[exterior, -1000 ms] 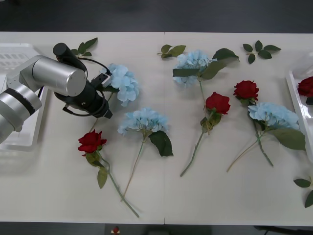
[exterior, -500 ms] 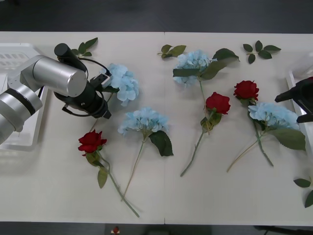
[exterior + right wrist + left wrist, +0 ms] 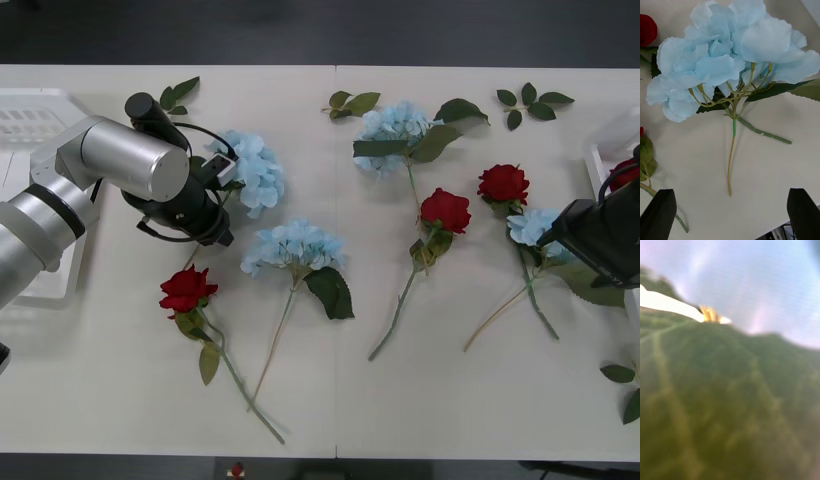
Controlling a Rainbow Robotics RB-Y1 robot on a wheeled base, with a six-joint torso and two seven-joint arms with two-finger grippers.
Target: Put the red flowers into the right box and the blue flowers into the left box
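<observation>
left gripper (image 3: 212,228): low on hydrangea (image 3: 250,170) stem near left box (image 3: 35,110), grip unclear
right gripper (image 3: 732,212): fingers spread, empty, above hydrangea (image 3: 730,56) near table's right edge, poised to pick

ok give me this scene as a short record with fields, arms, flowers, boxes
left gripper: down at the stem of a blue flower near the left box
right gripper: open, over the rightmost blue flower
red flowers on table: three, e.g.
blue flowers on table: four
right box: holds one red flower
left box: no flower seen in it
</observation>
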